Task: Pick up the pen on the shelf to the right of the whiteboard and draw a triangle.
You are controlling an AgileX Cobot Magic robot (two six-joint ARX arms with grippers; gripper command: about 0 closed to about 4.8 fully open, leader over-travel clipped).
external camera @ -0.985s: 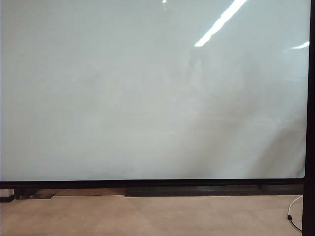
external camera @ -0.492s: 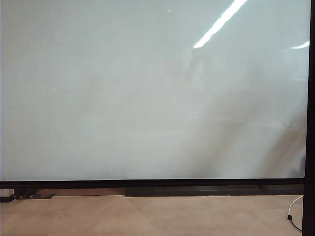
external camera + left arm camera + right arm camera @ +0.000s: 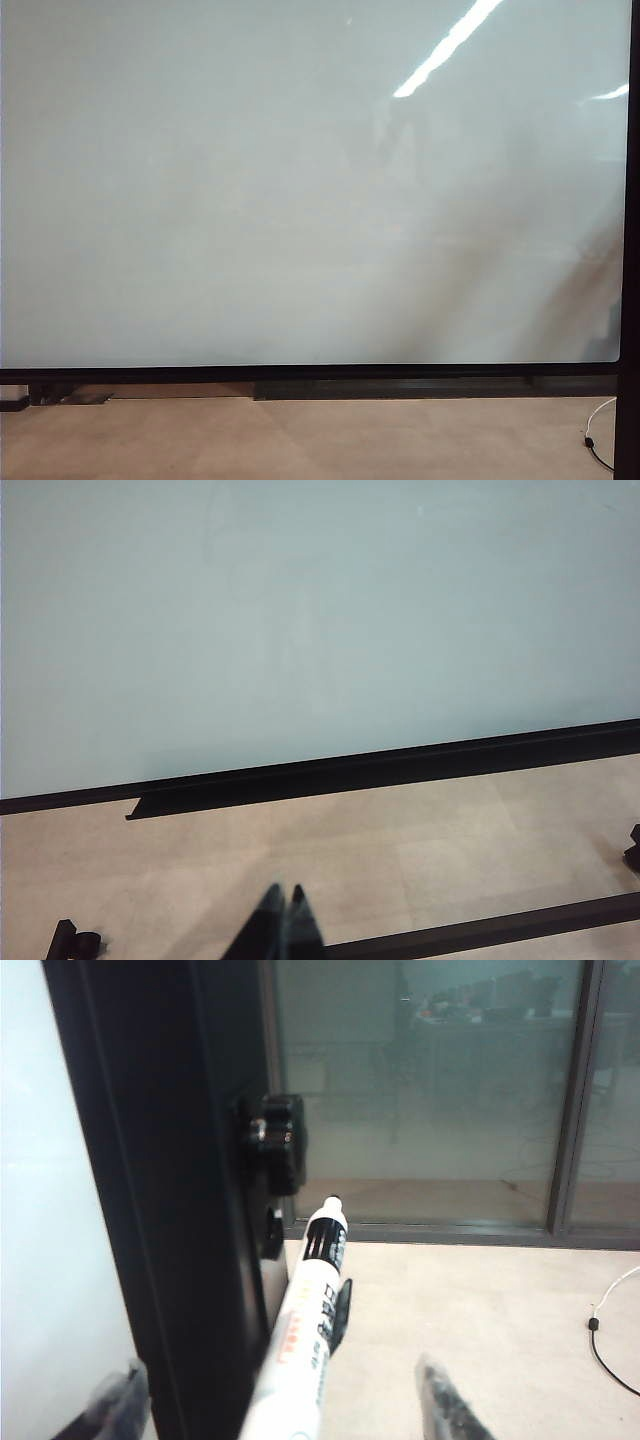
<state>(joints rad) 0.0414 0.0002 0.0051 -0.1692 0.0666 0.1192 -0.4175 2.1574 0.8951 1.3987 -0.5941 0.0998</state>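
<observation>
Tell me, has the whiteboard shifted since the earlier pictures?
No. The whiteboard has its lower frame where it was against the floor and white cable. Left hand, shut, is over the floor; right hand, open, flanks the pen.

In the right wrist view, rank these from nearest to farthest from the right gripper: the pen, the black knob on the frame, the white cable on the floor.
Right gripper, open:
1. Pen, standing between the fingers.
2. Black knob, on the dark frame beyond the pen's tip.
3. White cable, on the floor, off to the far side.
</observation>
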